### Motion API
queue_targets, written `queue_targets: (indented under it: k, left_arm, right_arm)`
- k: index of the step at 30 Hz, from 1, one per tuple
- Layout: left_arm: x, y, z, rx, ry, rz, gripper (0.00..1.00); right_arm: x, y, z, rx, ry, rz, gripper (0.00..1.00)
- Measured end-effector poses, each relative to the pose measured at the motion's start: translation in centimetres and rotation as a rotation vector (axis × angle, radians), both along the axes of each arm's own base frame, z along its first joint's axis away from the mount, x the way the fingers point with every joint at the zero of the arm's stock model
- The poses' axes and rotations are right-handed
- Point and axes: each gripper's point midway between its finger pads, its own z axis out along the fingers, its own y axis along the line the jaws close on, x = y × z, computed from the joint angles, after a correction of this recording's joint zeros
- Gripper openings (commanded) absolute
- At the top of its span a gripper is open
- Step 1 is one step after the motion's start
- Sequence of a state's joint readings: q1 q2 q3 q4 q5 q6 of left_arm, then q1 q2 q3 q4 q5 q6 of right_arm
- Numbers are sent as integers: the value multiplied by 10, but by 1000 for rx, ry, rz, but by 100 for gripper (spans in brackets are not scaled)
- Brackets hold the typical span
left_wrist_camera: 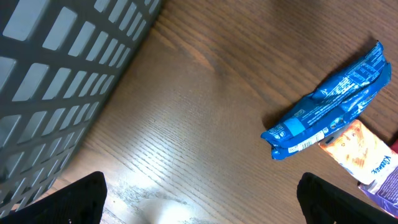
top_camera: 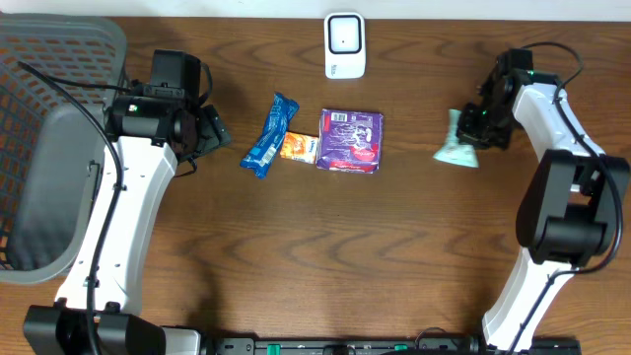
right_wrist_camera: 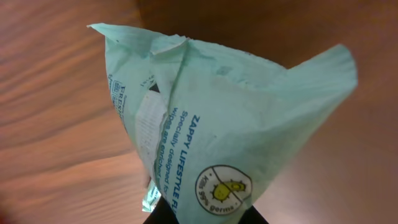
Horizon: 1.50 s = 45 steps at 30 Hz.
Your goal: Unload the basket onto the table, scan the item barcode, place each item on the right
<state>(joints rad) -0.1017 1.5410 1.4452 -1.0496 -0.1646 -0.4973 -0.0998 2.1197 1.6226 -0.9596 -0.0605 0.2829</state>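
My right gripper [top_camera: 475, 125] is shut on the item, a mint-green wipes packet [top_camera: 455, 147], at the table's right side. In the right wrist view the packet [right_wrist_camera: 230, 124] fills the frame, pinched at its lower end between my dark fingers [right_wrist_camera: 163, 219], with small print and a round germ logo facing the camera. A white barcode scanner [top_camera: 345, 45] stands at the back centre, well to the left of the packet. My left gripper [top_camera: 213, 129] is open over bare wood at the left; its fingertips [left_wrist_camera: 84, 200] stand wide apart with nothing between them.
A blue snack packet [top_camera: 269, 135], an orange sachet [top_camera: 298, 148] and a purple packet [top_camera: 350, 141] lie in a row at mid-table. The blue packet [left_wrist_camera: 329, 102] lies to the right of the left gripper. A grey plastic basket [top_camera: 49, 148] takes up the far left.
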Motion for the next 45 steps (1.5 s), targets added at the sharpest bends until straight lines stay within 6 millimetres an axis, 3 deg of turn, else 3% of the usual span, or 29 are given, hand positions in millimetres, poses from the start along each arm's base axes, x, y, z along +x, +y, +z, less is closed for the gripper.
queue_targets:
  k: [4, 8, 12, 15, 17, 19, 20, 24, 26, 27, 30, 35, 37, 38, 39, 41, 45]
  left_arm:
    - [0, 0, 0, 0, 0, 0, 98]
    - [0, 0, 0, 0, 0, 0, 98]
    - [0, 0, 0, 0, 0, 0, 98]
    - [0, 0, 0, 0, 0, 0, 98]
    - [0, 0, 0, 0, 0, 0, 98]
    - [0, 0, 0, 0, 0, 0, 98]
    - [0, 0, 0, 0, 0, 0, 98]
    - [0, 0, 0, 0, 0, 0, 98]
    - [0, 0, 0, 0, 0, 0, 98]
    - [0, 0, 0, 0, 0, 0, 98]
    - [0, 0, 0, 0, 1, 0, 98]
    - [0, 0, 0, 0, 0, 0, 98]
    - [0, 0, 0, 0, 0, 0, 98]
    - [0, 0, 0, 0, 0, 0, 98]
    - [0, 0, 0, 0, 0, 0, 98]
    - [0, 0, 0, 0, 0, 0, 98]
    - [0, 0, 0, 0, 0, 0, 98]
  right_arm:
    - [-14, -32, 20, -351, 35, -89, 1]
    - [-20, -46, 41, -647, 21, -148, 1]
    - [-13, -42, 53, -813, -36, -152, 1]
    - [-10, -31, 35, -846, -22, -119, 1]
    - [-9, -23, 19, -840, -4, -99, 9]
    - [-9, -13, 2, -830, 11, -72, 27]
    - [-8, -9, -1, -825, 10, -61, 36]
    - [-1, 14, -9, -742, -10, -18, 53]
    - [0, 29, -8, -689, 4, 23, 59]
    - [3, 37, -6, -655, 8, 41, 67]
    - [17, 62, 15, -546, -1, 88, 75]
    - [53, 80, 77, -343, -103, 115, 83]
    - [60, 78, 94, -258, -126, 126, 81]
    - [61, 76, 100, -214, -129, 129, 75]
    - [60, 71, 104, -158, -125, 137, 66]
    - [56, 60, 105, -95, -102, 126, 59]
    - [38, 34, 97, -13, -24, 120, 57]
